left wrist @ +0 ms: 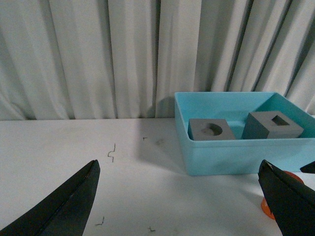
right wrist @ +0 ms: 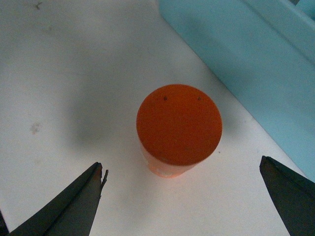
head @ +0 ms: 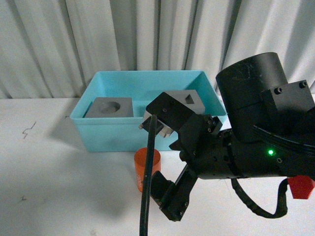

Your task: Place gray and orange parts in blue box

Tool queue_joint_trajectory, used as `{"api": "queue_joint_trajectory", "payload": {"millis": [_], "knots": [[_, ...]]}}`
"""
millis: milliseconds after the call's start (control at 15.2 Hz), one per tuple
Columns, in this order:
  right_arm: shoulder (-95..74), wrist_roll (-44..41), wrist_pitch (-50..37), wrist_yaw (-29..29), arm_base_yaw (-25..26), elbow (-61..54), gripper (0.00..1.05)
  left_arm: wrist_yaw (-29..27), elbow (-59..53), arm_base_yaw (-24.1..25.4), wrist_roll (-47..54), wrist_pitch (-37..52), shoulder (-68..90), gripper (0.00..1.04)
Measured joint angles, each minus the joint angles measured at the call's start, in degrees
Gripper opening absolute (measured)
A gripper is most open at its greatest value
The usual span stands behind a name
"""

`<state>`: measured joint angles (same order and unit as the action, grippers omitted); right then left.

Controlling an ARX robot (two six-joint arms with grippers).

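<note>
The blue box (head: pixel 98 132) stands at the back of the white table. In it lie a gray cube with a round recess (head: pixel 110 107) and a gray cube with a square recess (head: pixel 189 101), partly hidden by my right arm. The orange cylinder (head: pixel 145 167) stands upright on the table just in front of the box. My right gripper (right wrist: pixel 180 162) is open low beside it, with the cylinder just beyond the fingertips, not touched. My left gripper (left wrist: pixel 178 166) is open and empty, left of the box (left wrist: pixel 231 155). Both cubes (left wrist: pixel 209 130) (left wrist: pixel 270 125) show there too.
A pleated white curtain (head: pixel 74 39) hangs behind the table. A black cable (head: pixel 146 196) hangs in front of the cylinder in the front view. Small dark marks (left wrist: pixel 112 152) lie on the tabletop left of the box.
</note>
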<state>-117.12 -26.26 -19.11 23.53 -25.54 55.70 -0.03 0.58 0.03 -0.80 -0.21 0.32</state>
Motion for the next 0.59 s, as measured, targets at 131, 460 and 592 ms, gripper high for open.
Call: {"api": "queue_joint_trajectory", "payload": {"millis": [131, 460, 592], "knots": [[-1.5, 0.4, 0.0, -0.4, -0.5, 1.2, 0.98, 0.0, 0.0, 0.0, 0.0, 0.0, 0.0, 0.98], [-3.3, 1.9, 0.0, -1.0, -2.3, 3.5, 0.85, 0.0, 0.0, 0.0, 0.0, 0.0, 0.0, 0.98], [-3.6, 2.3, 0.3, -1.0, -2.3, 3.5, 0.62, 0.0, 0.0, 0.0, 0.0, 0.0, 0.0, 0.98]]}}
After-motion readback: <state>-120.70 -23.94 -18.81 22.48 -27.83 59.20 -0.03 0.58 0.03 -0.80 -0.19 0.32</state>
